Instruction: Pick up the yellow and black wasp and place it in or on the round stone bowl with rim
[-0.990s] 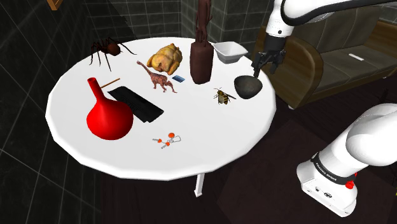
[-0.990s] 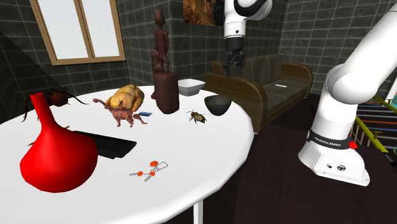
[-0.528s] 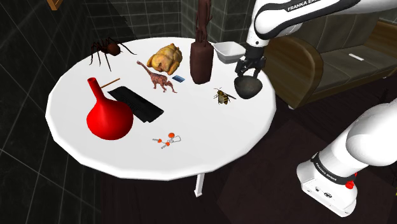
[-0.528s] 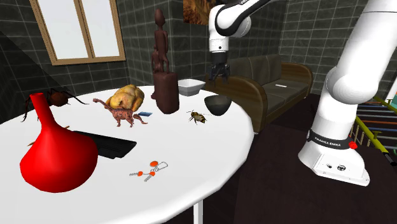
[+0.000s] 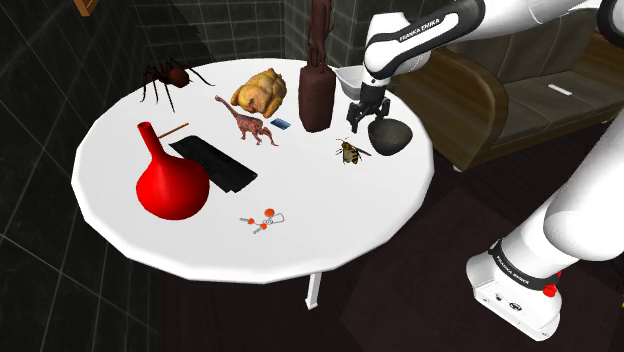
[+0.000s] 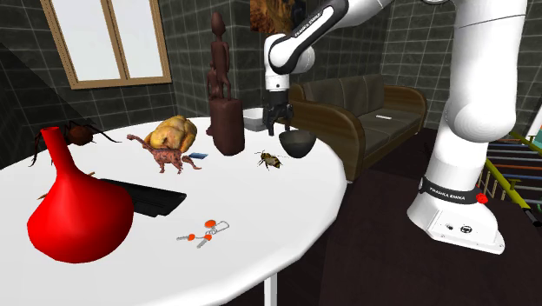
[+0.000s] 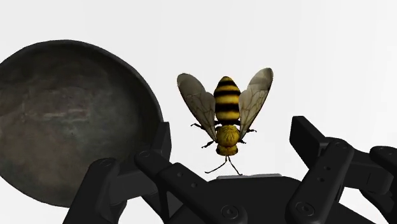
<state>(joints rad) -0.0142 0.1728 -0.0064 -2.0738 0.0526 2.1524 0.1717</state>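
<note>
A yellow and black striped wasp (image 5: 351,152) (image 6: 269,159) lies on the white round table (image 5: 330,215), just beside a dark grey round bowl (image 5: 390,135) (image 6: 297,143) near the table's edge. My gripper (image 5: 360,118) (image 6: 278,129) hangs a little above the table, over the wasp. In the wrist view the wasp (image 7: 226,111) sits between the two spread fingers of the gripper (image 7: 234,137), untouched, with the empty bowl (image 7: 70,121) next to one finger. The gripper is open.
A tall brown statue (image 5: 315,90) and a white dish (image 5: 358,80) stand close behind the gripper. Further along the table are a roast chicken (image 5: 262,92), toy dinosaur (image 5: 250,125), spider (image 5: 165,78), red vase (image 5: 170,182), black keyboard (image 5: 213,162) and keys (image 5: 264,220). A sofa (image 5: 520,80) stands beyond the table.
The arm has swung from above the sofa side toward the shoulder view's left and come down, so the gripper now hovers low over the wasp. Wasp and bowl have not moved.
</note>
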